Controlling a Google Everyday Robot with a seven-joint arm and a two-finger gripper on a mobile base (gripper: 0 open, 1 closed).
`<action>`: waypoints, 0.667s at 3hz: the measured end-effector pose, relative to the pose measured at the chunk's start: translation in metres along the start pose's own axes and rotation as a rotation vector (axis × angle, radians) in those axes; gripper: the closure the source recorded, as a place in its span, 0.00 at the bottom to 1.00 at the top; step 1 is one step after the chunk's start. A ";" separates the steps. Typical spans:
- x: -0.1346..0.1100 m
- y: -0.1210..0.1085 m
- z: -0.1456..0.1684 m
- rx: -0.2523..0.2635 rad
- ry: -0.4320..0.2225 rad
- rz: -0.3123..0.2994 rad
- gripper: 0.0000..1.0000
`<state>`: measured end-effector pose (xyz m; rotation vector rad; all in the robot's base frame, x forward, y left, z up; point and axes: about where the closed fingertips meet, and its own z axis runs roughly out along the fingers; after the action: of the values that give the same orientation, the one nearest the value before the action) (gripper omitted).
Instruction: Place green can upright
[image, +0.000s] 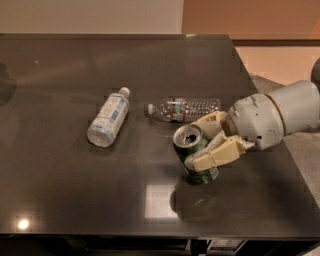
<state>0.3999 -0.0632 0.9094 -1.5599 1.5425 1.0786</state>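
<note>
The green can stands nearly upright on the dark table, tilted a little toward the left, its silver top with the pull-tab opening facing up and toward me. My gripper comes in from the right and is shut on the can, one cream finger across its front and the other finger behind it. The can's base looks to be on or just above the table top.
A clear ribbed plastic bottle lies on its side just behind the can. A white-blue labelled bottle lies on its side to the left. The table's right edge runs under my arm.
</note>
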 end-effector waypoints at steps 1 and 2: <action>-0.003 0.003 -0.002 -0.012 -0.163 0.025 0.84; -0.002 0.005 0.001 -0.027 -0.263 0.027 0.61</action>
<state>0.3950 -0.0617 0.9107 -1.3556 1.3787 1.2690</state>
